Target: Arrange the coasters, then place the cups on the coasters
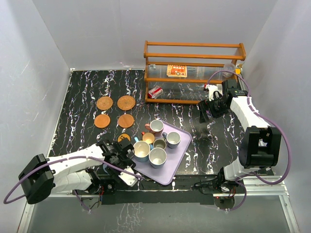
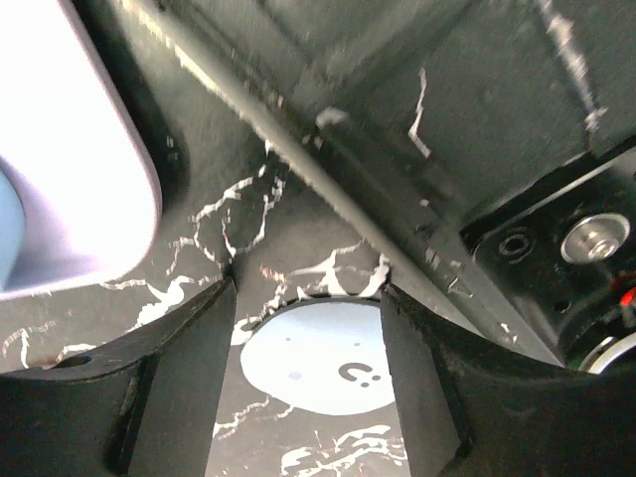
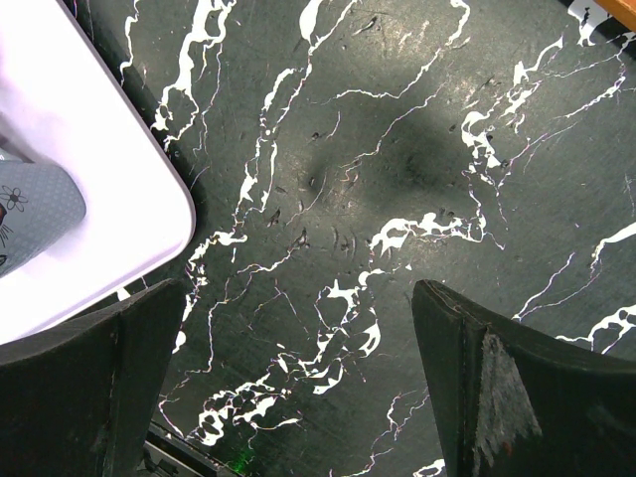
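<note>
My left gripper [image 2: 308, 295] is low over the table by the near edge. Its jaws stand open on either side of a flat grey-blue coaster [image 2: 323, 360]; the right finger [image 2: 427, 388] is at its rim. In the top view this gripper [image 1: 120, 154] partly covers the dotted orange coaster [image 1: 124, 138]. Two woven brown coasters [image 1: 104, 103] [image 1: 126, 102] and two plain orange coasters [image 1: 102, 121] [image 1: 126, 120] form a square further back. Several cups [image 1: 156, 127] [image 1: 157, 158] stand on the lilac tray [image 1: 181, 156]. My right gripper [image 1: 206, 112] [image 3: 298, 298] hangs open over bare table.
A wooden rack [image 1: 194, 45] stands at the back with a red-and-yellow packet [image 1: 177, 71] on it and a red-and-white can [image 1: 155, 92] at its foot. The tray lies between the two grippers. Grey walls surround the table.
</note>
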Controlling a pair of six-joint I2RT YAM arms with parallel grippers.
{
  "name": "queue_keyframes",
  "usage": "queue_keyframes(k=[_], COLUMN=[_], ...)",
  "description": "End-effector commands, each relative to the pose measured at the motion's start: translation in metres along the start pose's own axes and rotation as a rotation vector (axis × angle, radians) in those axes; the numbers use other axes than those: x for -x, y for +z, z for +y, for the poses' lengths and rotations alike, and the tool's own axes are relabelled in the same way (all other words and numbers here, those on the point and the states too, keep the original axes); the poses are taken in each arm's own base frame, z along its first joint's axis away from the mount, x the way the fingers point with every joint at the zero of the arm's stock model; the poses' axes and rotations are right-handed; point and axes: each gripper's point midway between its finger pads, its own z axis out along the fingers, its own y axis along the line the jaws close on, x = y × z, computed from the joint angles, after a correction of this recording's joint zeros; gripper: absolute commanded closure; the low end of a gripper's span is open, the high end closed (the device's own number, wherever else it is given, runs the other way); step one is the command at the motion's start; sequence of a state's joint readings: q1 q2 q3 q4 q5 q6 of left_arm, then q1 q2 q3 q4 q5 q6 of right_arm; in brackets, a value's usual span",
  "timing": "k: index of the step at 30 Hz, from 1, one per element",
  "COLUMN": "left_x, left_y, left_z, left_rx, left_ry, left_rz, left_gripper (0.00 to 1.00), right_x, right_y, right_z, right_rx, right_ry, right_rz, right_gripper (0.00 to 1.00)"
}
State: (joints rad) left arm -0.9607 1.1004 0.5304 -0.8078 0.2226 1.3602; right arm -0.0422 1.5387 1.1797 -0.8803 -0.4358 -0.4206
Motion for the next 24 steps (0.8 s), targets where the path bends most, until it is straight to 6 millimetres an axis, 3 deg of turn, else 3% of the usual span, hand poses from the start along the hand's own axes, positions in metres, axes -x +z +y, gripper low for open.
queue_keyframes(k=[1, 24], left_x=[-0.022, -0.073], left_y=[-0.006, -0.007], left_z=[-0.002, 0.004], left_rx=[-0.009, 0.021], left_ry=[0.009, -0.139], left_rz=[0.067, 0.08], left_gripper=[0.42, 0.48], right_x=[0.009, 0.015], right_y=[-0.002, -0.003], right_z=[-0.005, -0.001], right_rx=[-0.023, 0.009], right_ry=[-0.029, -0.034], right_rz=[-0.042, -0.044], right_gripper=[0.02, 0.02])
